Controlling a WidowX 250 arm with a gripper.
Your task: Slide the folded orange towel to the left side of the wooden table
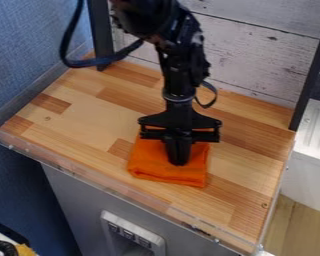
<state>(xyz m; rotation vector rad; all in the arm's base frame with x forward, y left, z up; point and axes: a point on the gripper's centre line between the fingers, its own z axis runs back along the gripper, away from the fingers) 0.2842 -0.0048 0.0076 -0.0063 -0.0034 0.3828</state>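
The black gripper (179, 159) points down over the middle of the wooden surface, its two fingers together and their tips against or just above an orange cloth (151, 163). The cloth lies folded into a rough square, flat on the wood, with its upper part behind the gripper. Whether any fabric is pinched between the fingertips cannot be made out.
A wooden tabletop (82, 122) has a clear raised edge (89, 176) along its front. Dark upright posts stand at the back left and right, before a whitewashed plank wall (256, 55). A blue wall (19, 55) borders the left, and a white unit (313, 150) the right.
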